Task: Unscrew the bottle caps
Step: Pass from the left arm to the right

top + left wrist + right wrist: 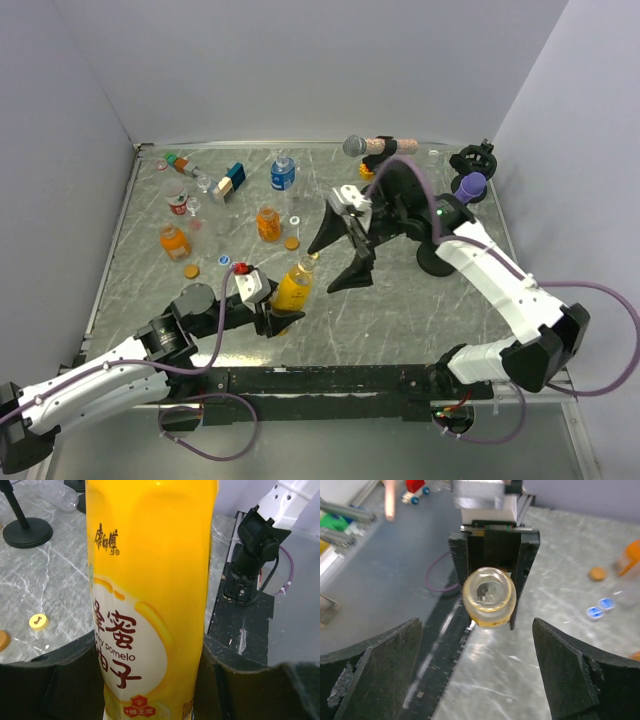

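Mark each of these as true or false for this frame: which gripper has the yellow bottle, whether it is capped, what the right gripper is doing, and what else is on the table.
1. The left gripper is clamped on the yellow bottle. True.
2. The yellow bottle has its cap on. False: the right wrist view looks straight into its open mouth.
3. The right gripper is shut on a cap. False: its jaws stand wide apart with nothing between them.
4. A loose yellow cap lies on the table. True.
5. A blue-labelled bottle stands toward the far side of the table. True.
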`<move>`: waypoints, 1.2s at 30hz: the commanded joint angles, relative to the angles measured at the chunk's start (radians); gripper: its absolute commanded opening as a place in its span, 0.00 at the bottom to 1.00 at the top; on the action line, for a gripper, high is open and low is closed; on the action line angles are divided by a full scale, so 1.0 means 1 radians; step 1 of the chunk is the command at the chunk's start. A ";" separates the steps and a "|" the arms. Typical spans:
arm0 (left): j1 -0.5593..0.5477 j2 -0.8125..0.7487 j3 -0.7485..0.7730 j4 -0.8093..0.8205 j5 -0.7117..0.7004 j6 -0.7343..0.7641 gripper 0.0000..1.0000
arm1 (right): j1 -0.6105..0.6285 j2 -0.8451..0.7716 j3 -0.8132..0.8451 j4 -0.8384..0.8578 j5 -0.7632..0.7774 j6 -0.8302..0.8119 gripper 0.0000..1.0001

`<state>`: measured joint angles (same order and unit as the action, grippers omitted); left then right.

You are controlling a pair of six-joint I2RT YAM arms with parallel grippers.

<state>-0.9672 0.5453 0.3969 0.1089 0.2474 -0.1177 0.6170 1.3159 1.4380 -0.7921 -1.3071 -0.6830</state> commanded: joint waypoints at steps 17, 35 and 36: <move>0.004 0.102 0.034 0.294 -0.036 -0.051 0.26 | 0.109 0.026 -0.077 0.248 0.100 0.326 0.94; 0.004 0.162 0.033 0.383 -0.065 -0.080 0.26 | 0.119 0.069 -0.091 0.268 0.152 0.365 0.53; 0.004 0.159 0.033 0.383 -0.068 -0.083 0.27 | 0.119 0.071 -0.087 0.263 0.152 0.365 0.49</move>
<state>-0.9668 0.7174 0.3969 0.3317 0.2054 -0.1822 0.7258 1.3861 1.3476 -0.5385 -1.1309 -0.3317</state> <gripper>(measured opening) 0.574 0.582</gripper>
